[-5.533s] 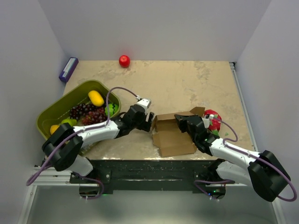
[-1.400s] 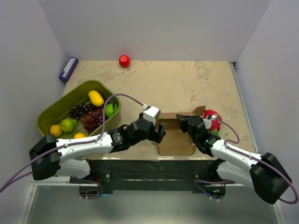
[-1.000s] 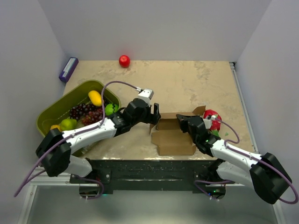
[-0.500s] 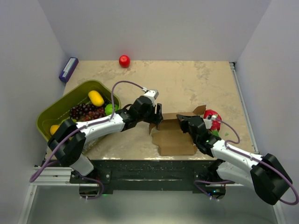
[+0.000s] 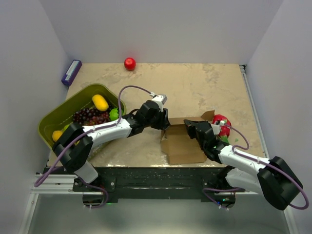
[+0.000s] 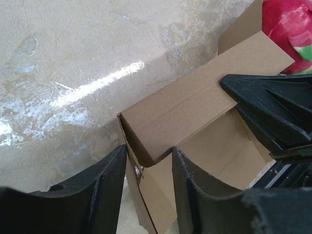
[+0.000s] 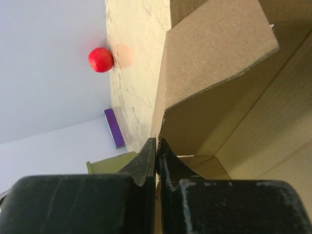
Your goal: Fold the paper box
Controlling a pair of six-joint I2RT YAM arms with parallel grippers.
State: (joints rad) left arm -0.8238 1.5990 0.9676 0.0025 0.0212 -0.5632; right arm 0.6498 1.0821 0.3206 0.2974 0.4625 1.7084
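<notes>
Right now the paper box (image 5: pixel 185 148) lies at the lower middle of the overhead view, on the table (image 5: pixel 195 87) close to its near edge. It is only half made: a flat base with its back wall raised and some flaps loose.

The right claw (image 7: pixel 157 142) is closed tight on a thin edge of cardboard. Its own camera shows the sheet running down into the seam between the two fingers. That grip probably pins the right side of the box, so the box stays put while the other arm works.

The left claw (image 6: pixel 149 151) stands part open, astride the end of the raised wall at the box's left corner, one finger on each side of the cardboard. Whether the fingers already press on it I cannot tell. Placed so, the claw looks set to pinch that end and turn it up or inward along its crease.

A red and green thing (image 5: pixel 222 122) sits just beside the box at the right of the frame, near the right arm. The green fruit basket (image 5: pixel 53 119) is well apart, at the left, clear of the folding
</notes>
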